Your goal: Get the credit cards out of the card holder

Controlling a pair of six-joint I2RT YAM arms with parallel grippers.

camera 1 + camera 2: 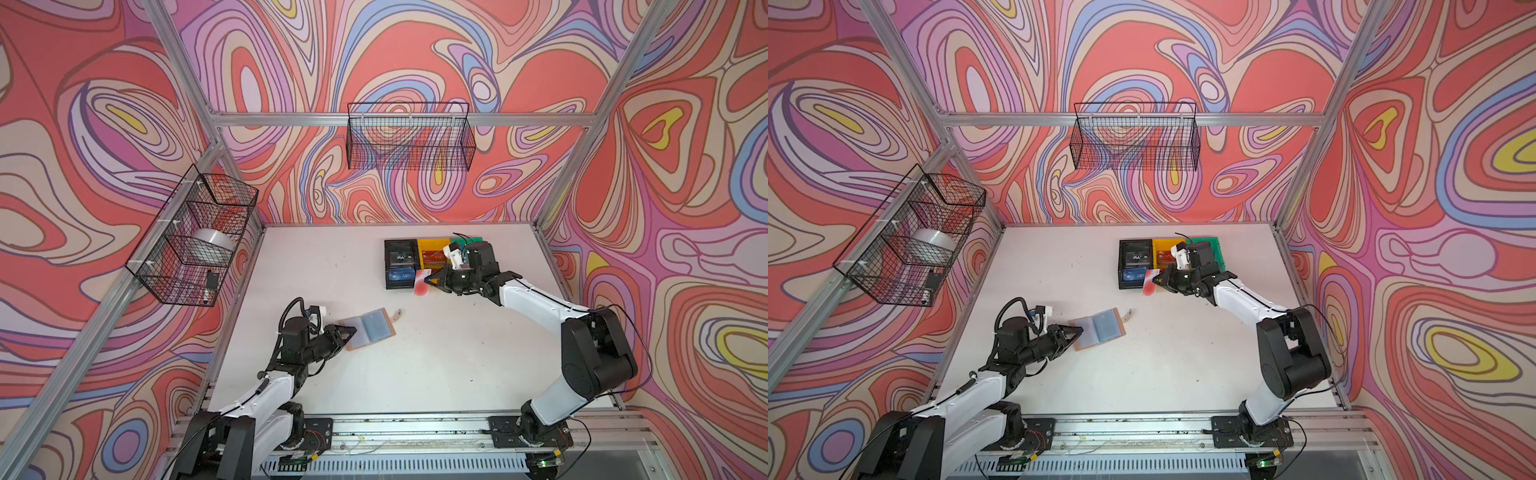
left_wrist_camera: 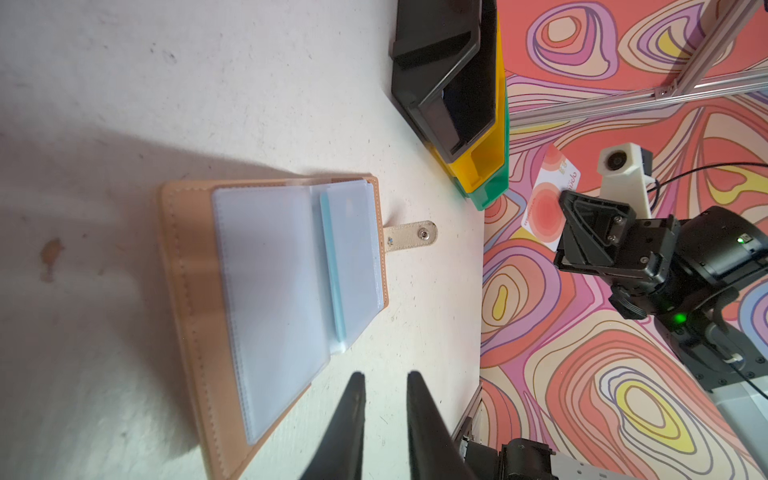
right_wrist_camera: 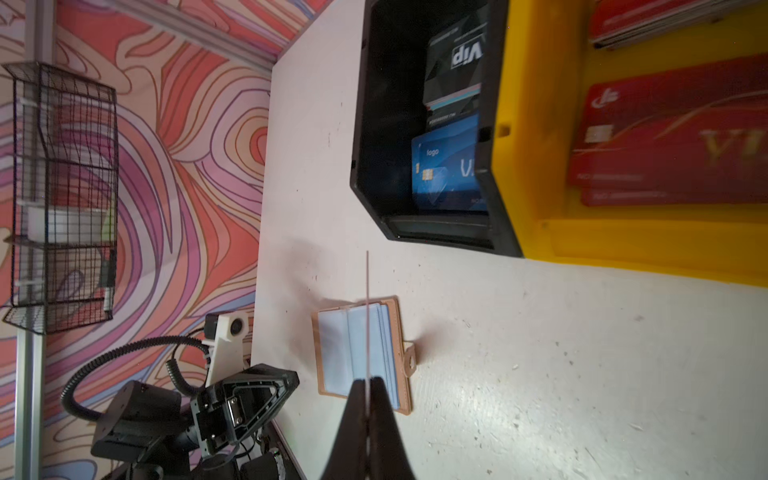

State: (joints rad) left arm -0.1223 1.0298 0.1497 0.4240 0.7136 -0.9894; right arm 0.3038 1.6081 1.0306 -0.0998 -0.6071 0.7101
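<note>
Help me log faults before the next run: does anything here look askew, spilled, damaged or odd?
Nothing is spilled or broken. The card holder lies open on the table, askew to its edges. A pale card is pinched in the right gripper. One small brown stain marks the table beside the holder.

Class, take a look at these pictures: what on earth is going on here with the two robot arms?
The right gripper is shut on a pale card with a red circle, held in the air near the black bin. The card holder lies open on the table, and the left gripper sits by its edge, slightly open and empty. Whether any card is left inside cannot be told.
</note>
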